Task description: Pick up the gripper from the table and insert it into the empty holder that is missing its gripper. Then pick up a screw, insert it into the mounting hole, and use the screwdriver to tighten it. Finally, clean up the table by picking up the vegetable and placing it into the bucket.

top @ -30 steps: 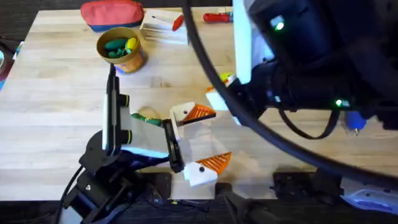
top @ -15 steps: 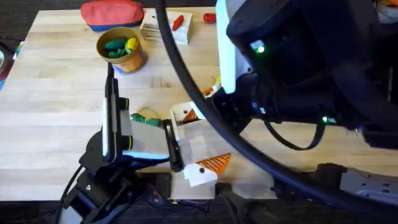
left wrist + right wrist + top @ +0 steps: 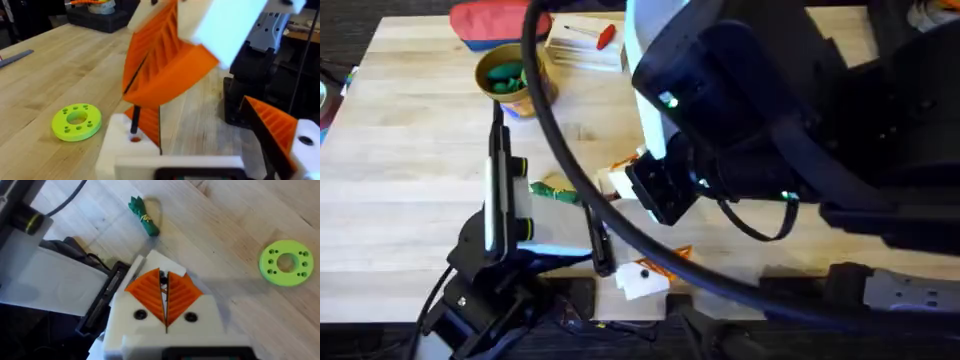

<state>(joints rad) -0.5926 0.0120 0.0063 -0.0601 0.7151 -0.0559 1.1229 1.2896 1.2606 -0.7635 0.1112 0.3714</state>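
Observation:
My right gripper (image 3: pixel 165 294) is shut, its orange pads pinching a small dark screw (image 3: pixel 162 279). In the left wrist view that right gripper (image 3: pixel 140 97) hangs over the white holder (image 3: pixel 122 150), and the screw (image 3: pixel 135 120) points down at the mounting hole (image 3: pixel 135 139). An orange ribbed gripper wedge (image 3: pixel 149 125) stands in that holder. My left gripper (image 3: pixel 205 137) is open, its other orange finger (image 3: pixel 277 130) well apart. The vegetable (image 3: pixel 145 217) lies on the table (image 3: pixel 410 150) beside the left arm. The yellow bucket (image 3: pixel 510 80) stands at the back left. The screwdriver lies on the white box at the back.
A green ring disc (image 3: pixel 286 262) lies flat on the wood near the grippers. A red pouch (image 3: pixel 495 22) and a red-handled screwdriver (image 3: pixel 605 37) on a white box sit at the back edge. The right arm (image 3: pixel 770 130) looms over the table's middle and right.
The right arm has shifted a little to the left and now sits over the left arm's far finger. The left arm has not moved.

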